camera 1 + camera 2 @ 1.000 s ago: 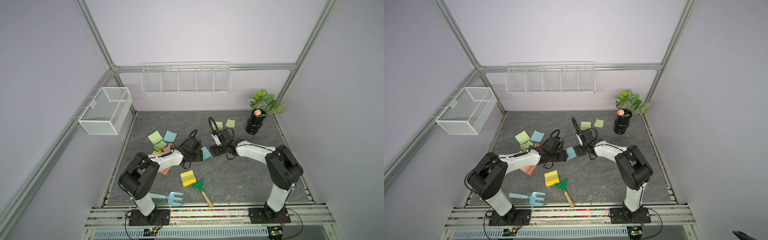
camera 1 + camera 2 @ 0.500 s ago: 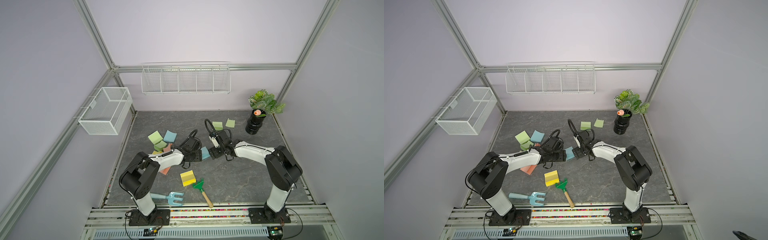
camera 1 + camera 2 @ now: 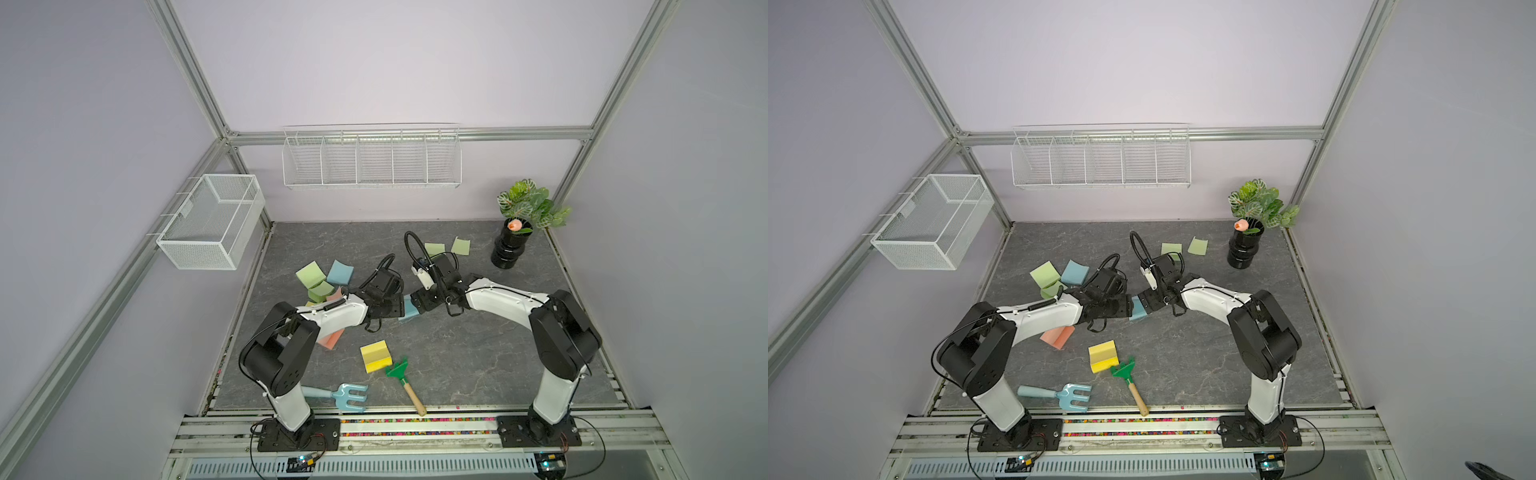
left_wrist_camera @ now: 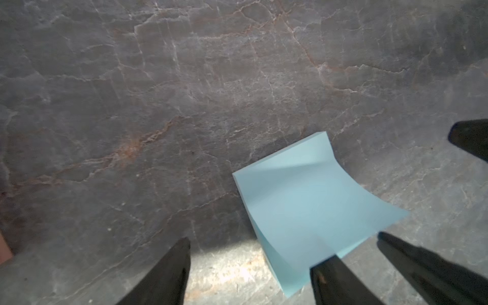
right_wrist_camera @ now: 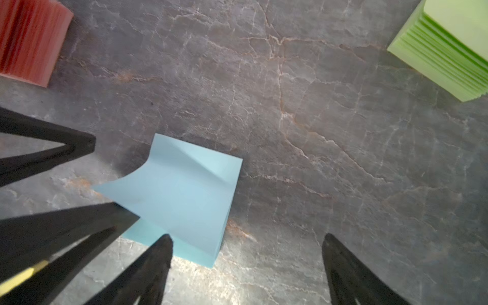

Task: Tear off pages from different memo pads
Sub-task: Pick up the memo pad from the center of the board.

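Two end effectors meet at one light blue memo pad (image 3: 409, 314) in the middle of the surface (image 3: 498, 365).

Top views: the left end effector (image 3: 395, 309) and the right end effector (image 3: 422, 301) face each other tip to tip across the pad. Contact cannot be judged from here. More memo pads (image 3: 316, 282) lie toward the left edge and a yellow memo pad (image 3: 376, 356) toward the near edge. Loose green pages (image 3: 434, 249) rest near the far edge.

Left wrist view: the top page (image 4: 311, 190) curls up off the block along one free side. The left end effector's fingers (image 4: 169, 274) stand wide apart and hold nothing. One is over bare surface, the other at the page's lifted edge.

Right wrist view: the right end effector is likewise wide and empty, with one of its fingers (image 5: 155, 264) over the pad's edge and the other well clear. Whether the left finger lies above or below the lifted page cannot be told.

Suggested technique: let one end effector press the block flat near its bound side while the other closes on the raised edge of the single page only. The peel should probably run low and steady toward the glued strip. Pinching too deep would likely take several sheets, and pulling without a hold-down would likely drag the whole pad.
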